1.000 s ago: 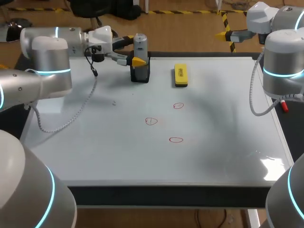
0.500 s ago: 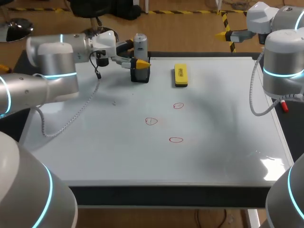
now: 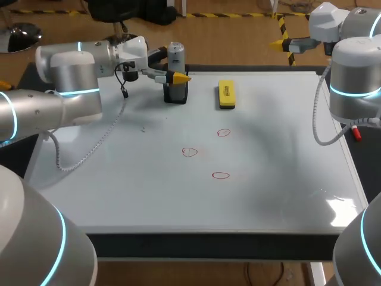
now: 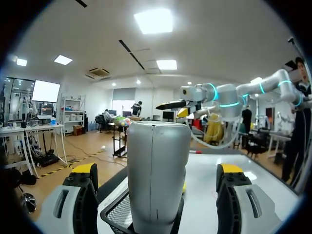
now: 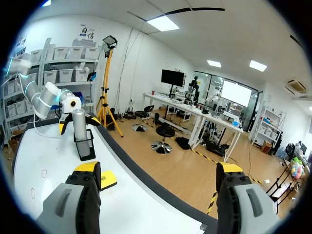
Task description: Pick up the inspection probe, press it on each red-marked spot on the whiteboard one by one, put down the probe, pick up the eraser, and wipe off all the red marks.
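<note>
Holder: we see a black mesh cup (image 3: 175,94) standing at the far edge of the whiteboard (image 3: 268,179), with one thing in it.
Probe: the grey probe (image 3: 175,56) stands upright in the holder, its top well above the rim.
Left gripper: our left gripper (image 4: 157,169) sits above the holder, level with the probe's upper part, with one finger (image 4: 80,195) on each side. The jaws are wide apart, with a gap showing on both sides, so they grip nothing.
Right gripper: our right gripper (image 5: 158,170) is raised well to the right of the holder. Its jaws are spread wide with nothing between them.
Eraser: the yellow eraser (image 3: 227,95) lies flat on the board, near the holder on its right.
Red marks: three small red rings (image 3: 223,133) (image 3: 189,152) (image 3: 220,175) lie nearer to us than the holder.
</note>
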You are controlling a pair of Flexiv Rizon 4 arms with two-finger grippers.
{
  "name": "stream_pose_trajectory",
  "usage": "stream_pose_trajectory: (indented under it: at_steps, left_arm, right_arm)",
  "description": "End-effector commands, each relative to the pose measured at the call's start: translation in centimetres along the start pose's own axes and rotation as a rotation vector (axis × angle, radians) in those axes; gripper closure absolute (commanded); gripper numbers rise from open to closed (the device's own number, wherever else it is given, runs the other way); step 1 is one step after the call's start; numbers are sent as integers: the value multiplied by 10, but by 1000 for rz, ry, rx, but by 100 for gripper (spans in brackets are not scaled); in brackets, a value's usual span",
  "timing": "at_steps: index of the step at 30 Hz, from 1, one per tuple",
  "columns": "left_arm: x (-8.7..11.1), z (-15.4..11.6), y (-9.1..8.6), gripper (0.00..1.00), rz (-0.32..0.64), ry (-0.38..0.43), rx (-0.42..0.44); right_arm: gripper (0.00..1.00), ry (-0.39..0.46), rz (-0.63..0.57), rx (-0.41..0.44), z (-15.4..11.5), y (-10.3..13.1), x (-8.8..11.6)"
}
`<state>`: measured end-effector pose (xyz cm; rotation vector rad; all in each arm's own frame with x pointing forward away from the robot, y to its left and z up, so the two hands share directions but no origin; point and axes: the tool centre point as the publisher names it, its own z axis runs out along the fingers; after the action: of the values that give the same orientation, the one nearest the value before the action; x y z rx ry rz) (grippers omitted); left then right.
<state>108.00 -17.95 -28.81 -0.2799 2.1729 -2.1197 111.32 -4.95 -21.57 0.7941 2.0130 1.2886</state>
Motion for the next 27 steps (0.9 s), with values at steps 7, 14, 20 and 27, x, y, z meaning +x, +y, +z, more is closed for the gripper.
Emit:
stream_pose_trajectory:
  at_steps: [7, 14, 20, 27]
  left_arm:
    - [-9, -2, -2, 5, 5, -17, -2]
    - [-13, -4, 0, 4, 5, -24, -1]
    - [-15, -4, 3, 4, 1, -24, -2]
    - [-17, -4, 5, 16, -1, -25, -5]
  right_arm:
    - [0, 1, 0, -1, 0, 0, 0]
    - [0, 1, 0, -1, 0, 0, 0]
    - [0, 1, 0, -1, 0, 0, 0]
    - [0, 1, 0, -1, 0, 0, 0]
